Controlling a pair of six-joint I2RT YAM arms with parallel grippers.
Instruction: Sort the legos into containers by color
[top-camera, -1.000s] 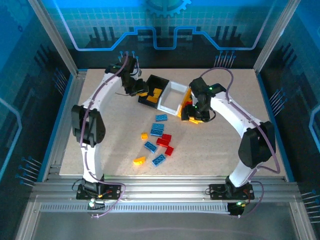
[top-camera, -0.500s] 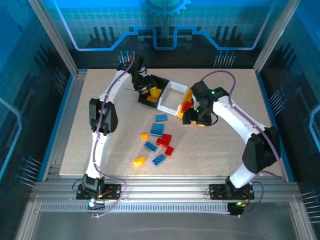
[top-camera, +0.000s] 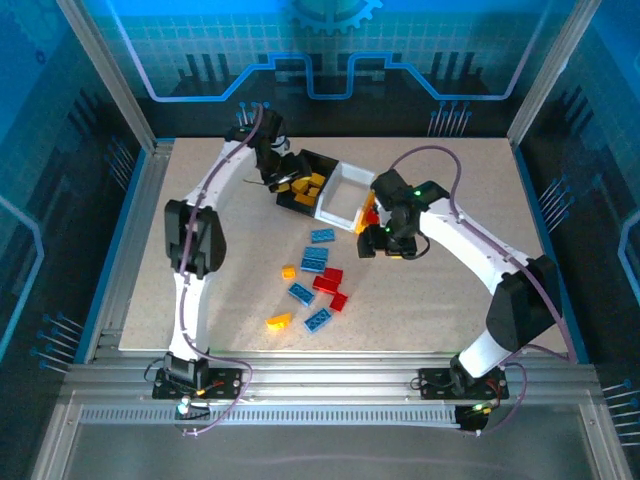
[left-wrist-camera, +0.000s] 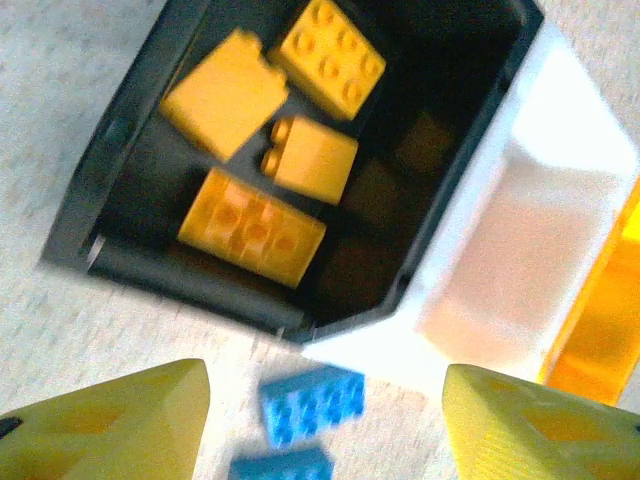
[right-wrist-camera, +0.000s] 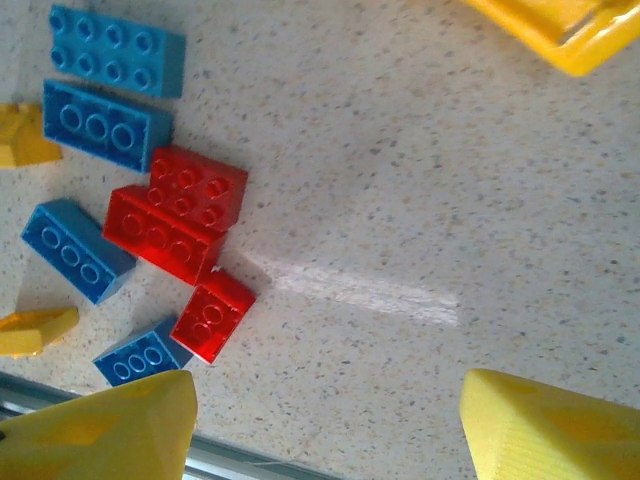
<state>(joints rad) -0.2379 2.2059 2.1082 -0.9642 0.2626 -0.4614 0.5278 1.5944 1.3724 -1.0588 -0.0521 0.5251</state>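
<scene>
The left claw (left-wrist-camera: 325, 405) hangs open and empty above the rim of the black bin (left-wrist-camera: 110, 150), which holds four yellow bricks (left-wrist-camera: 255, 225). The white bin (left-wrist-camera: 520, 250) touches it. The right claw (right-wrist-camera: 328, 400), also open, has bare worktop (right-wrist-camera: 400, 180) below it, with red bricks (right-wrist-camera: 180, 215) and blue bricks (right-wrist-camera: 105, 125) to one side.

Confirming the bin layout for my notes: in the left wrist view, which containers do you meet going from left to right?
black bin → white bin → yellow bin
</scene>
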